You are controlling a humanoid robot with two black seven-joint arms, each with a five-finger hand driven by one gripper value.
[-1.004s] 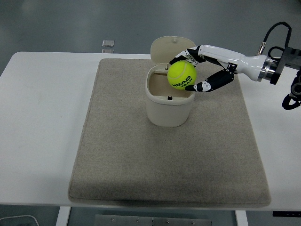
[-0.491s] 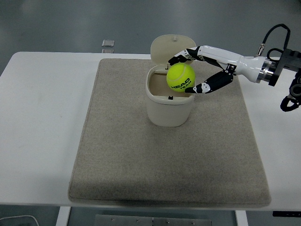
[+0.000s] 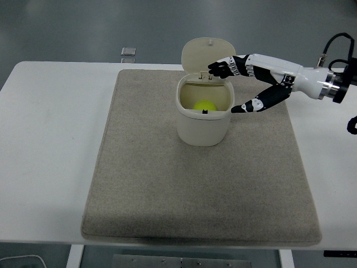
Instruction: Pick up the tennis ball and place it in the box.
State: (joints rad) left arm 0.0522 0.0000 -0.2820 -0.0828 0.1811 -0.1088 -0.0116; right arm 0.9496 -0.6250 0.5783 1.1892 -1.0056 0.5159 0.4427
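The yellow-green tennis ball [image 3: 204, 104] lies inside the cream box [image 3: 204, 127], low against its far inner wall, partly hidden by the front rim. The box stands on the grey mat with its round lid [image 3: 208, 54] tipped up behind it. My right hand [image 3: 226, 86] hovers over the box's right rim, fingers spread wide and holding nothing: the upper fingers [image 3: 222, 67] reach over the back edge, the thumb points at the right side. The left arm does not show.
A large grey mat [image 3: 167, 195] covers the middle of the white table [image 3: 50, 139]. A small silvery object [image 3: 128, 52] lies at the table's far edge, left of the lid. My right forearm [image 3: 295, 78] runs in from the right edge.
The ball left my right hand and dropped into the box. The hand's fingers spread apart and the hand shifted slightly right and up.
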